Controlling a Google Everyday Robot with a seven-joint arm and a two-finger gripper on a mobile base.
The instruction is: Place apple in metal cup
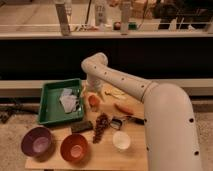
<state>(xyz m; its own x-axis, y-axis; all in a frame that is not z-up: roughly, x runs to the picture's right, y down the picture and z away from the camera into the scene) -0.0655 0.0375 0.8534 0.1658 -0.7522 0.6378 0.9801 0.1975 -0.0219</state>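
The apple (94, 100), small and orange-red, lies on the wooden table (135, 155) just right of the green tray. My gripper (93, 93) comes down at the end of the white arm (125, 82), right over the apple and touching or almost touching its top. The metal cup (117, 123), shiny grey with a thin dark handle to its right, stands about a hand's width to the front right of the apple, apart from the gripper.
A green tray (50, 107) holding crumpled white plastic is at the left. An orange carrot-like piece (123, 108), a dark grape bunch (101, 126), a white cup (121, 140), an orange bowl (75, 147), a purple bowl (37, 142) and a dark block (81, 126) crowd the table.
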